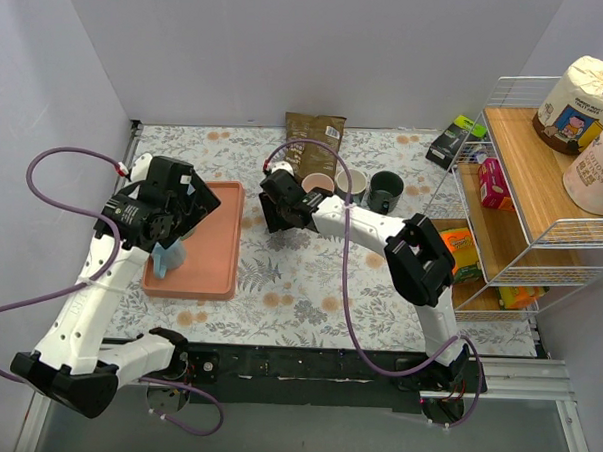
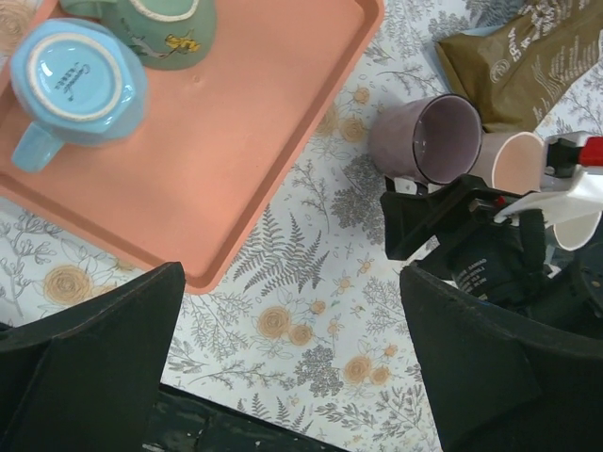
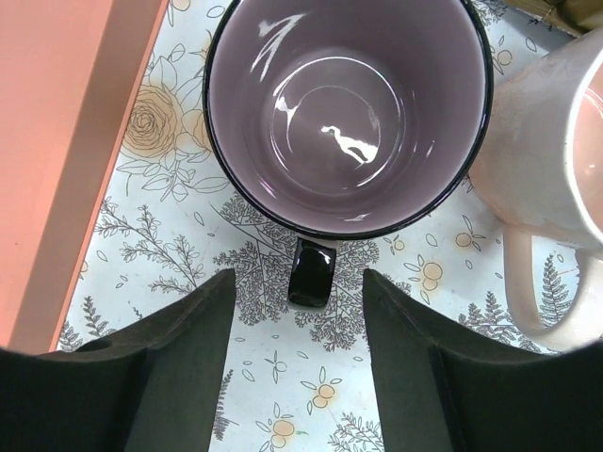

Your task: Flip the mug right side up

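A purple mug with a black handle stands mouth up on the flowered tablecloth; it also shows in the left wrist view. My right gripper is open just above and short of it, one finger on each side of the handle, not touching. In the top view the right gripper hides this mug. A light blue mug stands upside down, base up, on the orange tray, beside a green mug. My left gripper is open and empty, high over the tray's right edge.
A pink mug stands right beside the purple one, with a white mug and a dark green mug further right. A brown bag lies behind them. A wire shelf rack with groceries stands at the right.
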You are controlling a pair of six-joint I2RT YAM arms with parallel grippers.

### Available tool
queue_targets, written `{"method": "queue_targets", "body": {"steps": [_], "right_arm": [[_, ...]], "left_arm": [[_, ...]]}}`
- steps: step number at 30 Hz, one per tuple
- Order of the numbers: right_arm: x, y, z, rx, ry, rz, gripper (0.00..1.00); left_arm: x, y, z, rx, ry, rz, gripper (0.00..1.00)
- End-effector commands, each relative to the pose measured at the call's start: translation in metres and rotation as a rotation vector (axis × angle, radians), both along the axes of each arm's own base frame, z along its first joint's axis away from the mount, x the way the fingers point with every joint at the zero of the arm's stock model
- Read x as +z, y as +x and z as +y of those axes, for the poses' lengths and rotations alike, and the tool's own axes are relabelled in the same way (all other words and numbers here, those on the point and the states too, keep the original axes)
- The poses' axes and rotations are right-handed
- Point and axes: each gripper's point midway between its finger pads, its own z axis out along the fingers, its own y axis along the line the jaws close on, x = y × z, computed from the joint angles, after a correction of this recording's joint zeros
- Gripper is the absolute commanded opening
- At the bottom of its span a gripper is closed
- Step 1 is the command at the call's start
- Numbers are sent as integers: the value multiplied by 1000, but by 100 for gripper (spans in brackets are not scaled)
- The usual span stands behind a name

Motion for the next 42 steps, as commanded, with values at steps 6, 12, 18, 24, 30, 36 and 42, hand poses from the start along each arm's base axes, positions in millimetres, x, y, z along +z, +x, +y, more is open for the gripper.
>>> {"method": "queue_targets", "body": {"steps": [6,12,18,24,30,36,42], "right_arm": [[87,-16,2,44,173,-4,67],[118,-35,-13,65,291,28,68],[122,-46,-25,76,332,65,67],[125,-52,-37,80,335,76,66],[123,-52,-46,71,334,88,66],[119,-48,-52,63,309,98,66],[120,-48,-48,81,320,122,65]], "left_arm": [[-37,-54,32,147,48,157,98],[-66,-67,43,279,16,161,98],[-72,-43,73,332,183,33,98],[-100,-17,87,292,172,121,98],[-87,1,112,252,201,49,98],[-91,2,137,296,180,2,98],[-104,-15,165,509,118,62,90]]}}
